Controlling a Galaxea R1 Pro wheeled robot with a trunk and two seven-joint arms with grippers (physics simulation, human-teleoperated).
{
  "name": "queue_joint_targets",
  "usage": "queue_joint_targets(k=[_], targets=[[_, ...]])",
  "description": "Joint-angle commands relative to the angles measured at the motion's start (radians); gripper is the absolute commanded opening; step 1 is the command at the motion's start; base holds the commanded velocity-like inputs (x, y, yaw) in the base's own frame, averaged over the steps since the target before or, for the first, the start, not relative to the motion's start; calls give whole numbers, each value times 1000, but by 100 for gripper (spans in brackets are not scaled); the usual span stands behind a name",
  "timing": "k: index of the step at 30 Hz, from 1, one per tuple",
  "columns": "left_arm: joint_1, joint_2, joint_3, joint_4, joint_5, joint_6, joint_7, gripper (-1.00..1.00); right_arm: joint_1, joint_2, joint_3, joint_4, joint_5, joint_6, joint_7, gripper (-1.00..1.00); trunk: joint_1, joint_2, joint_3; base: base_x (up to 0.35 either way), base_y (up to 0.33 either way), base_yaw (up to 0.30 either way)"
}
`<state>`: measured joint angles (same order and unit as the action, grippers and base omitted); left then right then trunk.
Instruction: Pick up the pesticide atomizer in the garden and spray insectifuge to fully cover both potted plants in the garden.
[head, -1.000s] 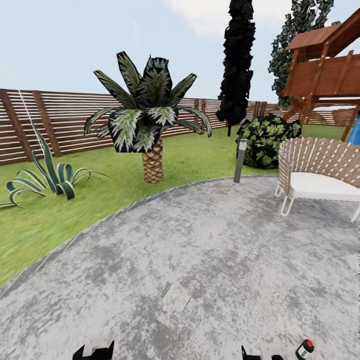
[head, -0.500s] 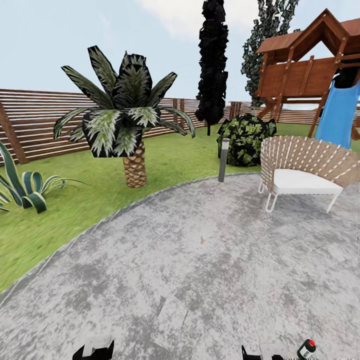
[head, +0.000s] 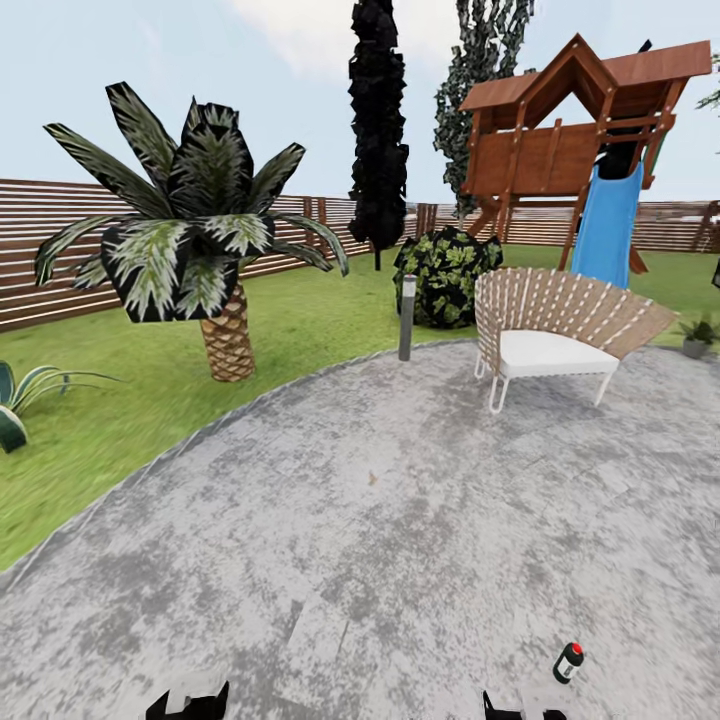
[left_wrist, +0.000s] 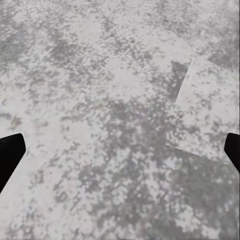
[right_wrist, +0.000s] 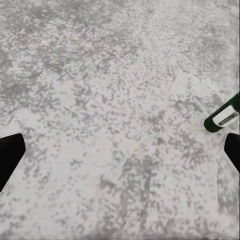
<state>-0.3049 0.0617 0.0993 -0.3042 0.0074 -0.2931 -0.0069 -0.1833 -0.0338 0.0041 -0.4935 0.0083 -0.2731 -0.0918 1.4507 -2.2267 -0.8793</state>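
Head view: the atomizer (head: 568, 662) stands on the patio (head: 400, 520), near the right gripper (head: 520, 712); a chair (head: 555, 335) and palm (head: 195, 245) lie beyond. Left wrist view: the left gripper (left_wrist: 120, 155) is spread wide, holding nothing. Right wrist view: the fingers (right_wrist: 10, 155) are spread wide and empty, the atomizer just beside one.

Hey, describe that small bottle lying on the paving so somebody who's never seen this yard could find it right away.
Start from the round grey patio that holds the white woven chair. On its near side, close in front of the robot and toward its right, stands the pesticide atomizer. It is a slim dark green bottle with a white label band, far smaller than the grey post at the patio's far edge.
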Motion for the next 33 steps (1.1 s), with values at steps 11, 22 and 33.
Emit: queue_joint_targets(k=[11,22,33], targets=[[0,0,2,1,1,-3,-1,100,-1,-1,0,0,0,-4,-2,100,0,0,-1,0,0,-268],[0,-3,2,1,0,-4,-1,100,-1,0,-2,-1,-2,-3,-2,100,0,0,-1,0,0,-275],[0,-6,3,-2,2,-3,0,100,-1,-4,-3,-3,-3,-3,-2,100,0,0,-1,0,0,-290]])
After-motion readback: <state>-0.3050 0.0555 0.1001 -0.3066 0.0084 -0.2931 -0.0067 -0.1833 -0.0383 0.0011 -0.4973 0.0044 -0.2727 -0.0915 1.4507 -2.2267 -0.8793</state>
